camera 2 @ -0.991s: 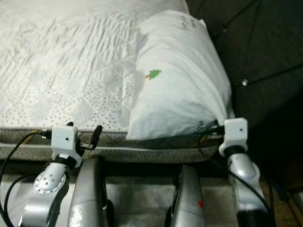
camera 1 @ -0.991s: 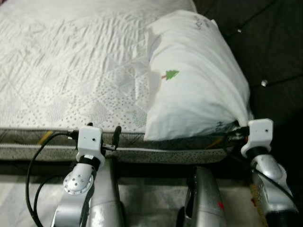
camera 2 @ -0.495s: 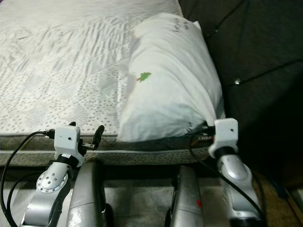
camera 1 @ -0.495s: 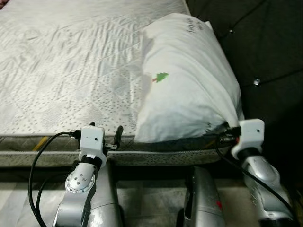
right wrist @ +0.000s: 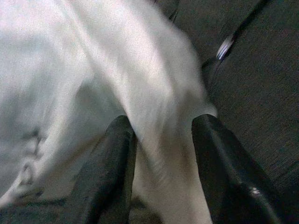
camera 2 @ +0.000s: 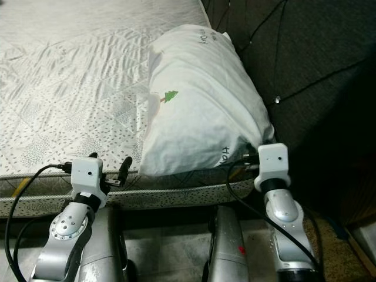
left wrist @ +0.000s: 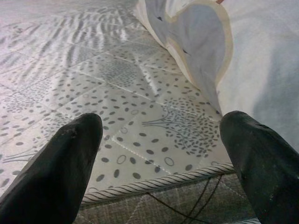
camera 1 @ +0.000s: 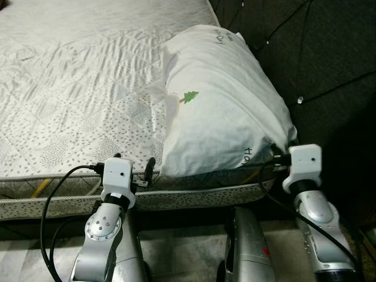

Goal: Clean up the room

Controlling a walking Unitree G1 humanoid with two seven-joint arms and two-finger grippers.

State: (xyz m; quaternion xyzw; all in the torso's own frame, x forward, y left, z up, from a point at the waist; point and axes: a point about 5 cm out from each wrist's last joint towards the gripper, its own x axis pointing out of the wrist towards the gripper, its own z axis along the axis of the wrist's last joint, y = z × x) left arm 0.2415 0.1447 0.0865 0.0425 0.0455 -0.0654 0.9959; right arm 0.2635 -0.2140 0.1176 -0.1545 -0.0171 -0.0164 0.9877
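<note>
Right gripper (right wrist: 161, 163) open around corner of white pillow (camera 1: 226, 111) lying at mattress (camera 1: 76, 88) edge beside dark headboard (camera 1: 317, 53); left gripper (left wrist: 161, 154) spread wide above mattress edge.

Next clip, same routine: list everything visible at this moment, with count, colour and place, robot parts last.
Pillow: one, white with a small green tree print, at the bed's right end against the headboard.
Mattress: one, white quilted with grey dotted pattern, spanning the view ahead of the robot.
Headboard: one, dark tufted with shiny buttons, right of the pillow.
Floor: pale, below the bed edge.
Left gripper: open, black fingers over the mattress edge beside the pillow.
Right gripper: black fingers parted around the pillow's near right corner.
</note>
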